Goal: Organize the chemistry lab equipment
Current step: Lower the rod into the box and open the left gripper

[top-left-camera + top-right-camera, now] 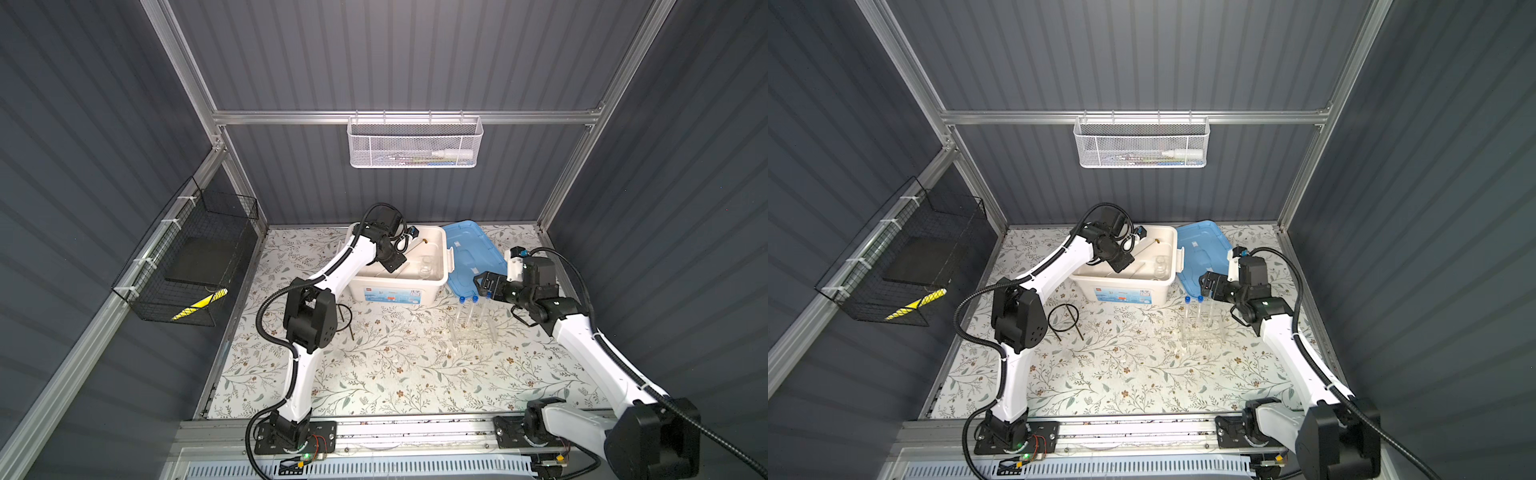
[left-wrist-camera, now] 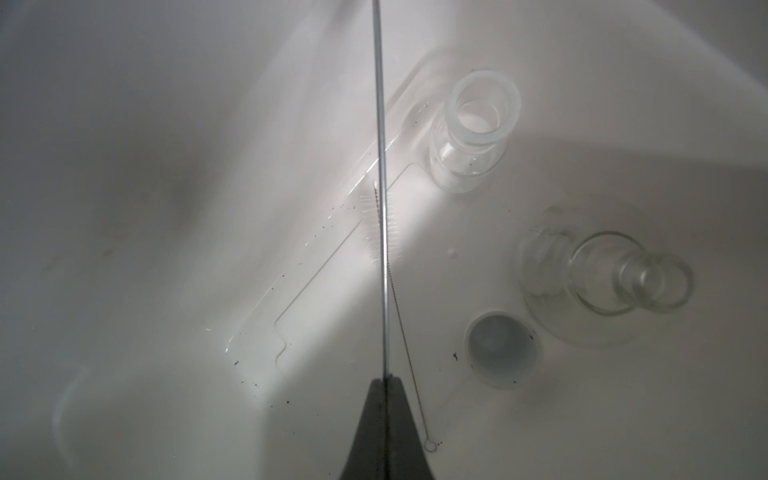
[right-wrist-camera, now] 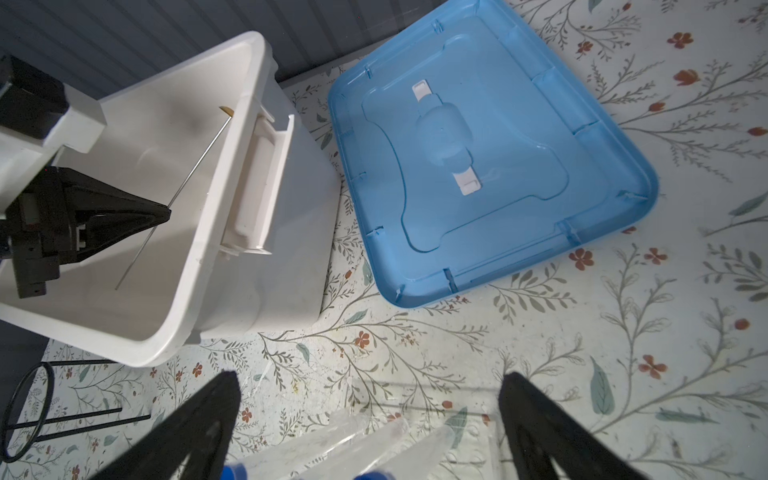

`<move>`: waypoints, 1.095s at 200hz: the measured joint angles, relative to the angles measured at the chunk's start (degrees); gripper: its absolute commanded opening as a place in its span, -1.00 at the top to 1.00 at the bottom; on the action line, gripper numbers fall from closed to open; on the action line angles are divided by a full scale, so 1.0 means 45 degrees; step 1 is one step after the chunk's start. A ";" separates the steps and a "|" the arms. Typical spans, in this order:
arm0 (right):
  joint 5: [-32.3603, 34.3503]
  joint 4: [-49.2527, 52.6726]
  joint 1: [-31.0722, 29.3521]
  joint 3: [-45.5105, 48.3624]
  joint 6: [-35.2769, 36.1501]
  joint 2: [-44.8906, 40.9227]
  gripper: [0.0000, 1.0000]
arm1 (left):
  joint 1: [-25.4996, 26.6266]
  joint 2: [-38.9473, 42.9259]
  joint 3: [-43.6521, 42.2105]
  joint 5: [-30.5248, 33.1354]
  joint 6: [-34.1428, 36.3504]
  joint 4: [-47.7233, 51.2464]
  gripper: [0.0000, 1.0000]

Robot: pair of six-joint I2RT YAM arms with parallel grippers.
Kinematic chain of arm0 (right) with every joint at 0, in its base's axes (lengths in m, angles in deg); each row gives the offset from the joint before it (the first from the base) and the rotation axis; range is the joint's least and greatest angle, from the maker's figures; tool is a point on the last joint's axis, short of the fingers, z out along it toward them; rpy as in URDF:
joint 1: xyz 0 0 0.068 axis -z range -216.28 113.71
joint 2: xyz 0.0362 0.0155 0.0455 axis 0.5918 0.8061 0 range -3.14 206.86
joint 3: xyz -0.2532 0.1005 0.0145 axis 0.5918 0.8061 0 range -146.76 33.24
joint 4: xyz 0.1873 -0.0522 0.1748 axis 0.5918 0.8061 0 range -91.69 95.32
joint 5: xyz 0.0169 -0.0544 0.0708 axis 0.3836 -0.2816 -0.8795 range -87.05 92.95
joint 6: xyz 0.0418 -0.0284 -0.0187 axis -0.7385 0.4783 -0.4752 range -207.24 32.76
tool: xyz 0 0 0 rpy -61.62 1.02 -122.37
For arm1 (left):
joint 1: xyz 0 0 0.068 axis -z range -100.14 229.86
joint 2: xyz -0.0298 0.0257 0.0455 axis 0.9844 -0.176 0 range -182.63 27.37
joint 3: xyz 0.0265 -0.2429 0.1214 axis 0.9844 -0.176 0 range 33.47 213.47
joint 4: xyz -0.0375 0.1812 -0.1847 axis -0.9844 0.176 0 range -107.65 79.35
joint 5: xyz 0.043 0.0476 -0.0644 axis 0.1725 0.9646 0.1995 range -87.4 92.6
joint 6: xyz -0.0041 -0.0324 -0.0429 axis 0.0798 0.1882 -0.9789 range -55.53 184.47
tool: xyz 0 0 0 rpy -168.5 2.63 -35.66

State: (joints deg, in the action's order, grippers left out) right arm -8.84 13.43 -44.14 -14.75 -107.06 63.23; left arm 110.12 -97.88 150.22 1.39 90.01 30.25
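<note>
Left tool (image 1: 397,264), in both top views, sits inside the open white box (image 1: 390,291) at the back of the worktop (image 1: 374,374). Its jaws are pinched together on a thin metal rod (image 1: 415,248) that slants toward the box's far right wall. Right tool (image 1: 484,286) hangs with jaws wide apart, just by the blue caps of the test tubes (image 1: 468,309). These stand upright in the clear rack (image 1: 473,334), right of centre. A blue lid (image 1: 471,253) lies flat to the right of the box. A black ring tripod (image 1: 1064,318) stands left of centre, close beside the left arm (image 1: 1017,316).

From the left wrist, the rod runs straight up the frame from the pinched jaws. On the box floor are a clear jar (image 2: 478,129) at upper right, a clear flask (image 2: 602,282) at right and a small white dish (image 2: 503,353) just below the flask. A thin wire brush (image 2: 388,224) lies under the rod.

From the right wrist, the spread fingers (image 3: 199,419) frame the bottom edge, with the tube caps between them. The box is at upper left, the lid at upper right and the tripod at lower left.
</note>
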 measured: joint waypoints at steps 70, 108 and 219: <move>0.0053 0.0015 0.0000 -0.0010 0.0146 0.0209 -0.98 | -0.0083 -0.0529 -0.0491 -0.0083 -0.0204 -0.0525 1.00; 0.0053 0.0019 0.0000 -0.0102 0.0165 0.0316 -0.98 | -0.0083 -0.0816 -0.0646 -0.0083 -0.0253 -0.0651 1.00; 0.0112 0.0024 0.0000 -0.0102 0.0165 0.0311 -0.98 | -0.0121 -0.1311 -0.0811 -0.0233 -0.0641 -0.0646 0.67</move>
State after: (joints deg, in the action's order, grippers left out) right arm -8.33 13.54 -44.14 -15.21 -106.31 64.63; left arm 109.58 -103.79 146.57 0.34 87.13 27.34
